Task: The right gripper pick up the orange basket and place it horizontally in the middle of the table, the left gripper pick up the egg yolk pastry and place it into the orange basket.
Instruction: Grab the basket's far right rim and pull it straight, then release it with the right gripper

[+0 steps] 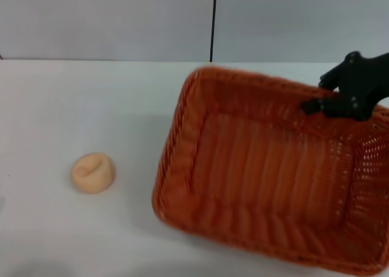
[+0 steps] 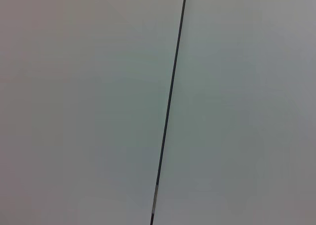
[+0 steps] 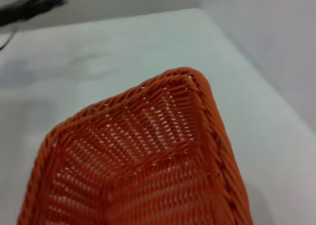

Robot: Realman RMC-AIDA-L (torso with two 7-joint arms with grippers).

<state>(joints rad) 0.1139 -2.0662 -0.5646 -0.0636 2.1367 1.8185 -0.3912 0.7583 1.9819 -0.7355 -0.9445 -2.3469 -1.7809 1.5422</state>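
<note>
The orange basket [image 1: 267, 174] hangs tilted over the right half of the white table [image 1: 91, 107], its open side facing me and a shadow under its near-left corner. My right gripper [image 1: 322, 101] is shut on the basket's far rim near the right corner. The right wrist view looks down into one woven corner of the basket [image 3: 148, 156] above the table [image 3: 123, 52]. The egg yolk pastry [image 1: 93, 172], a small pale tan bun with a crease on top, lies on the table to the left, well apart from the basket. The left gripper is out of the head view.
A pale wall with a thin black vertical seam [image 1: 213, 22] stands behind the table; the left wrist view shows only that wall and its seam [image 2: 170, 101]. The dark blurred shape [image 3: 32, 8] in the right wrist view is my left gripper, held above the table.
</note>
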